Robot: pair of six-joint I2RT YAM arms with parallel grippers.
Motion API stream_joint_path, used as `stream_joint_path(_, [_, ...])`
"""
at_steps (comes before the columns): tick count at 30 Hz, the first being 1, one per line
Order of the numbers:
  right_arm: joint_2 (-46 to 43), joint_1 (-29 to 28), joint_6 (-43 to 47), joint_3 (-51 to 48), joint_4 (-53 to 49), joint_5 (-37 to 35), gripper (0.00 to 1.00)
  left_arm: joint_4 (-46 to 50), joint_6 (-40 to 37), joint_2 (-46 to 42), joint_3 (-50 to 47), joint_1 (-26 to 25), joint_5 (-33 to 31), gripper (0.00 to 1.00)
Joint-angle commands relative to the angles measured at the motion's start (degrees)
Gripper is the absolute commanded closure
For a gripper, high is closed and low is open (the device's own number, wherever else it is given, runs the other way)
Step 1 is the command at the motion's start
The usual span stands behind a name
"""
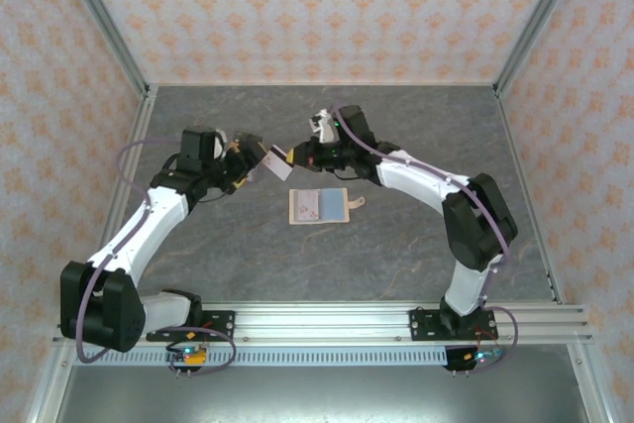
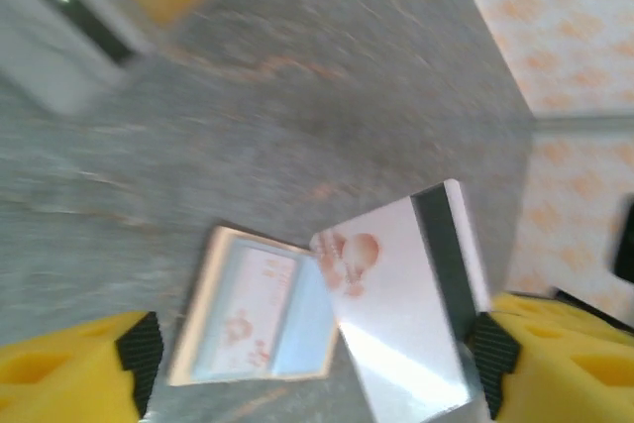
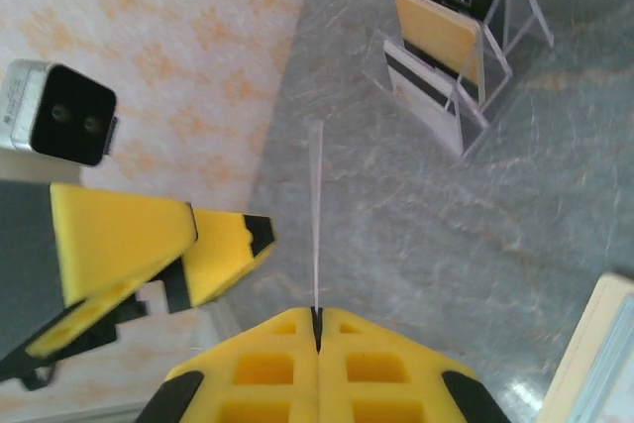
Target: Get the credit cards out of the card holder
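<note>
Right end effector [image 3: 317, 316] clamping 1 card [image 2: 401, 304], card holder [image 1: 319, 206] nearby

The surface [image 1: 426, 136] is grey with thin brown streaks, like stone. It lies under the right gripper [image 3: 317, 316] and spreads out on every side of it. Ahead of that gripper and off to its left, a clear plastic stand [image 3: 474, 136] sits on the surface. The stand has slanted steps. The walls [image 1: 327, 7] have little orange flower shapes on them. One wall rises ahead and to the left of the gripper. A long silver rail [image 1: 327, 322] runs along the near edge, well behind the gripper.
</note>
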State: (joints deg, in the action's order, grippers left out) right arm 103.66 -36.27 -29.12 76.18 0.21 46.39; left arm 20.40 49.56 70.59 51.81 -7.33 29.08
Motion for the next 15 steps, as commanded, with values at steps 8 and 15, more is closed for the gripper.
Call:
stream_joint_path(8, [13.7,-5.4,31.1,17.2,-9.3,-14.9,1.00,16.5,-10.0,-3.1,-1.8,8.4,-14.3,0.01])
stream_joint_path(15, [20.3,-7.0,38.2,24.5,-5.6,-13.8,1.00,16.2,-10.9,-2.5,-2.9,10.1,-13.7,0.00])
